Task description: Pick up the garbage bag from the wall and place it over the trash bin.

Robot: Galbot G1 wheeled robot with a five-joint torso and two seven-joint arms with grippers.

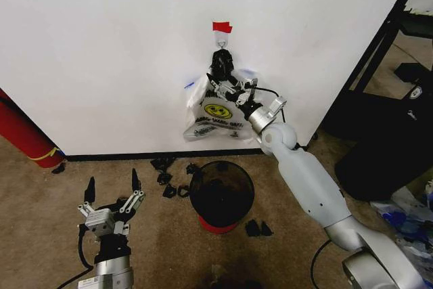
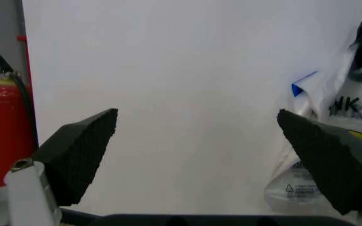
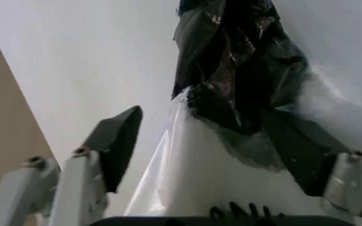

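Observation:
On the white wall (image 1: 101,45) a hook (image 1: 222,42) under red tape (image 1: 222,27) carries a dark crinkly bunch (image 1: 221,64) and a white smiley-face bag (image 1: 216,114) with blue patches. My right gripper (image 1: 226,82) is raised against these bags, just below the hook. Its fingers are open on either side of the dark bunch (image 3: 237,61) in the right wrist view. The black trash bin (image 1: 221,193) with a red base stands on the carpet below. My left gripper (image 1: 113,184) hovers open, low at the left.
A red cylinder with a yellow band (image 1: 24,137) leans at the wall's left end. Black scraps (image 1: 169,182) lie around the bin. A black frame (image 1: 379,52) and a dark object (image 1: 385,147) stand at the right, with loose plastic (image 1: 406,214) on the floor.

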